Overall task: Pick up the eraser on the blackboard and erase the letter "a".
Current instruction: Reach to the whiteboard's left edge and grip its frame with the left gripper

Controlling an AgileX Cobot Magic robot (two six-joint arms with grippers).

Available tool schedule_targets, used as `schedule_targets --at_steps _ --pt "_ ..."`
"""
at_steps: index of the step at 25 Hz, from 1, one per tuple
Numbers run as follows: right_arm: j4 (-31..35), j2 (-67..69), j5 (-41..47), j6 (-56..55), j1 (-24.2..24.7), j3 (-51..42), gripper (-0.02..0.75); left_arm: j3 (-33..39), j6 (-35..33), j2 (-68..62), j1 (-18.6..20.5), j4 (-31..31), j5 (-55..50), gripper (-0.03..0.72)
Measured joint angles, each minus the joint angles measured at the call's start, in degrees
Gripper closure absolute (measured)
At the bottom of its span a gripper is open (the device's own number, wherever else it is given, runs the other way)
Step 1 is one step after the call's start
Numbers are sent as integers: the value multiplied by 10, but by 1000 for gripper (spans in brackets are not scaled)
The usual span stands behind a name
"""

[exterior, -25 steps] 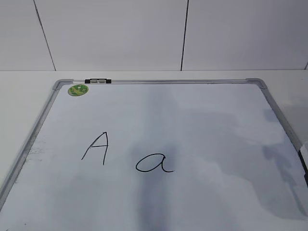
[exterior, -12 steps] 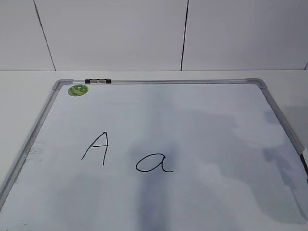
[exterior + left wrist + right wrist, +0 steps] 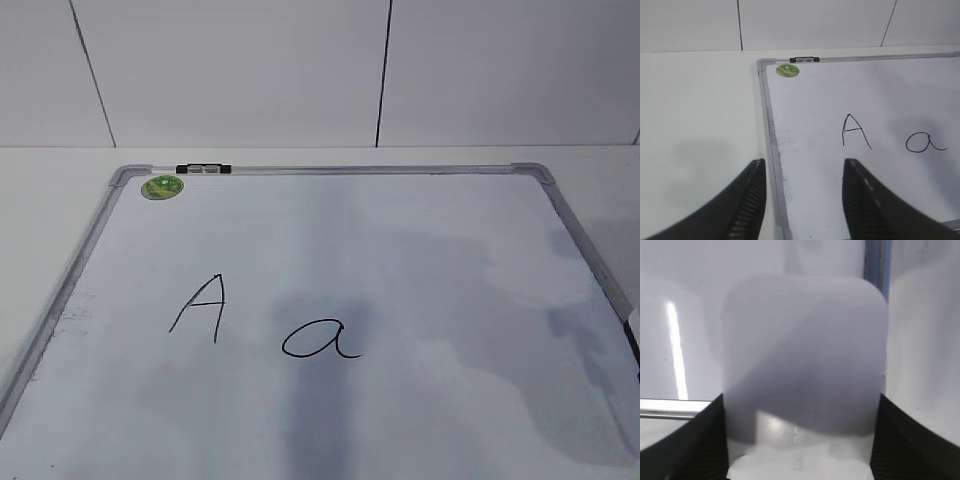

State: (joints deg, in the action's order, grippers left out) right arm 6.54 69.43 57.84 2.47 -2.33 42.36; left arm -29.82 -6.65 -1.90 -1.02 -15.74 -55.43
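Left hand (image 3: 802,200) open, fingers spread — right hand (image 3: 800,440) fingers flank eraser (image 3: 804,360).

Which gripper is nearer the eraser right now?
Right. The right gripper has its fingers on either side of the eraser. The left gripper hangs open over the blackboard's left frame; no eraser in its view.

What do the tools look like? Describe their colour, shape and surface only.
Left tool: two black fingers, broad at the base, tapering forward, with fine ribbing on the inner faces. Right tool: black fingers with the same ribbed texture. No cables, markings or arm links are visible.
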Motion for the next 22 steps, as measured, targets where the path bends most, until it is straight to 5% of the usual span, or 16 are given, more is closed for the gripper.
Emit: schedule_targets --at_steps 8,22 --pt "0 0 1 0 0 0 174 -4 0 -171 0 -15 56 317" --pt "0 0 1 1 0 0 174 -127 -12 -564 0 -12 90 317"
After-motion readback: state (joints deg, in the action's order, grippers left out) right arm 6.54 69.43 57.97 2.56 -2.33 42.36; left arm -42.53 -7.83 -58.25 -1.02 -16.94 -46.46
